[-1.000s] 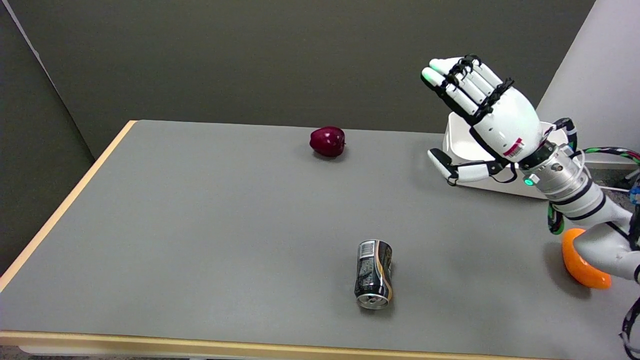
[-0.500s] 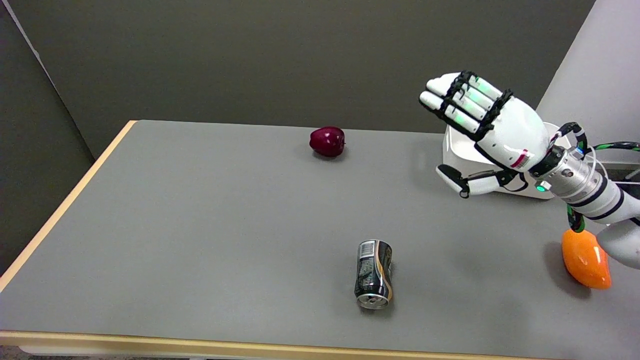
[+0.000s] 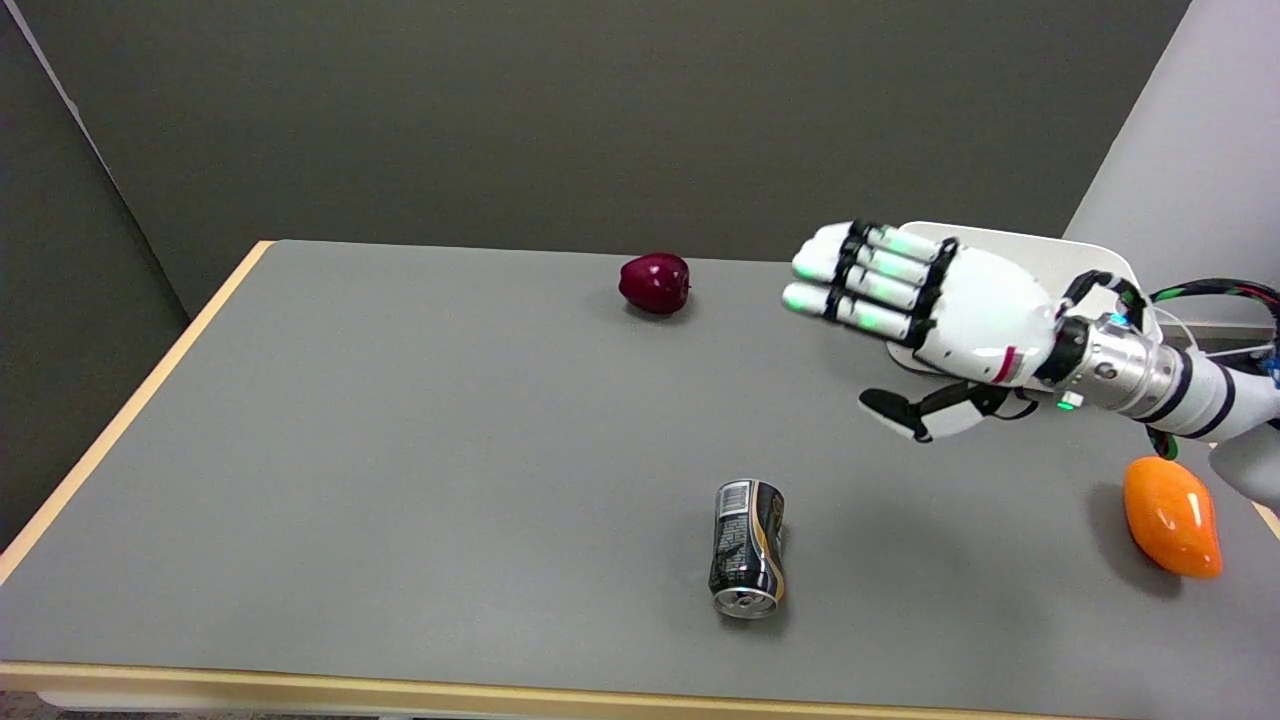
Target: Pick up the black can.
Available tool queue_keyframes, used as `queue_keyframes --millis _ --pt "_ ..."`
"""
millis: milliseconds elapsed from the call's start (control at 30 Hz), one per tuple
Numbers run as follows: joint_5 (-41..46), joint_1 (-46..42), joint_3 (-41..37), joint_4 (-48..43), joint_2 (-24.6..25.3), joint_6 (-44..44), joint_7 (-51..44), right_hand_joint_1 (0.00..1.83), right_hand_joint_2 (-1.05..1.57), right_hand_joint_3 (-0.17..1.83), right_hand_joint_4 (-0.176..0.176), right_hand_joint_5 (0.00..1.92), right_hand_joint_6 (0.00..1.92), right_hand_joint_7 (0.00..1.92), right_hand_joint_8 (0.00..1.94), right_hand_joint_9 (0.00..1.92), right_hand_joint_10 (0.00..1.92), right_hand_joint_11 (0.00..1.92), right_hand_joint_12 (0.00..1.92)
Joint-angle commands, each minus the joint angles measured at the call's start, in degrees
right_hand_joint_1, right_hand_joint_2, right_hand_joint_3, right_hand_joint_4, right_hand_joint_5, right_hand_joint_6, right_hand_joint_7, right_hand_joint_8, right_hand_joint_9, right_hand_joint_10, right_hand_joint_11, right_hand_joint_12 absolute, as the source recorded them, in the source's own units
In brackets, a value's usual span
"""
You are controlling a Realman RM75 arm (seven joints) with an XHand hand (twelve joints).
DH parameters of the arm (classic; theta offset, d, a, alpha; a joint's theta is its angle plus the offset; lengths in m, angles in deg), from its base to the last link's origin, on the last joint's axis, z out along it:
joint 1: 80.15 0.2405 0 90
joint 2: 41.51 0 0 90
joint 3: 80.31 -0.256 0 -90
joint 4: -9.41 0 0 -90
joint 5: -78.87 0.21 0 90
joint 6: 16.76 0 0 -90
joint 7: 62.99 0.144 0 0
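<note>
A single head camera sits high over the near edge of the grey table [image 3: 400,420], looking down across it toward the far wall.

A dark red apple [image 3: 655,283] sits at twelve o'clock on the grey table [image 3: 400,450]; an orange mango-shaped fruit [image 3: 1171,516] lies at three o'clock, a white bin [image 3: 1040,250] at two.

Right hand [image 3: 925,305] is coming down and swinging left vs the earlier frames: from raised high in front of the white bin [image 3: 1060,255], fingers angled up, it's now levelling out, fingers [image 3: 860,285] pointing left over the table [image 3: 400,450], thumb [image 3: 905,412] hanging apart below. It's getting nearer the black can [image 3: 747,548], not touching yet. Forearm's pulling off the orange fruit [image 3: 1170,515], so more of that is showing; hand's now covering the bin's front.
</note>
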Motion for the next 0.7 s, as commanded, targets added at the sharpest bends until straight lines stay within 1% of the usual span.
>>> queue_keyframes --millis 33,167,467,633,700 --pt "-11.71 1.33 6.52 -6.58 -3.47 2.94 1.91 0.72 0.59 0.93 0.029 0.0 0.0 0.0 0.09 0.01 0.46 0.0 0.7" --pt "-12.15 1.23 7.71 -6.58 -3.47 3.48 1.77 0.72 0.59 0.94 0.028 0.0 0.0 0.0 0.08 0.01 0.45 0.0 0.69" --pt "-11.81 -1.4 7.47 -6.67 -2.62 5.18 1.51 0.73 0.59 0.94 0.026 0.0 0.0 0.0 0.07 0.01 0.45 0.0 0.67" --pt "-12.32 -2.16 7.09 -5.96 -0.15 6.3 1.43 0.74 0.59 0.94 0.026 0.0 0.0 0.0 0.04 0.01 0.43 0.0 0.65" --pt "-12.51 -2.16 7.9 -6.21 0.26 6.98 1.43 0.74 0.58 0.93 0.026 0.0 0.0 0.0 0.0 0.0 0.38 0.0 0.61"
